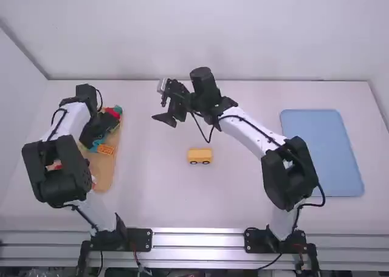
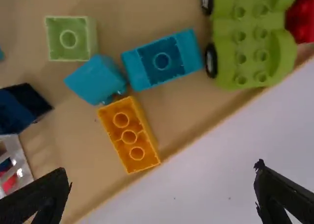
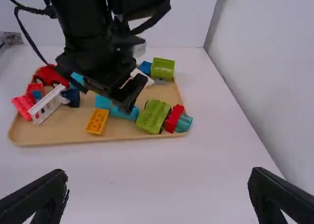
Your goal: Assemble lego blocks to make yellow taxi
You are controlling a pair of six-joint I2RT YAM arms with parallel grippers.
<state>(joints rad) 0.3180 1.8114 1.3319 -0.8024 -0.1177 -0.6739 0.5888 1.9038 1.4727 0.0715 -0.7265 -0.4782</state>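
On worktop [image 1: 243, 210], near middle: yellow car [image 1: 199, 156]. Left gripper [image 1: 93, 140], jaws wide open, hides part of tray [image 1: 107, 175] with blocks [image 1: 106, 149]. Right gripper [image 1: 163, 120] beyond car, jaws wide open. Blue mat [image 1: 322, 152] on right.

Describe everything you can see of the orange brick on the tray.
The orange brick is a plain, oblong block, seemingly plastic, with straight walls. It lies upside down: its hollow underside faces up, showing three round tubes in a row. It looks whole and rests on the tan tray, one end close to the rim. Its other end is right by a blue block; whether they touch I can't tell. The open left claw isn't holding it.
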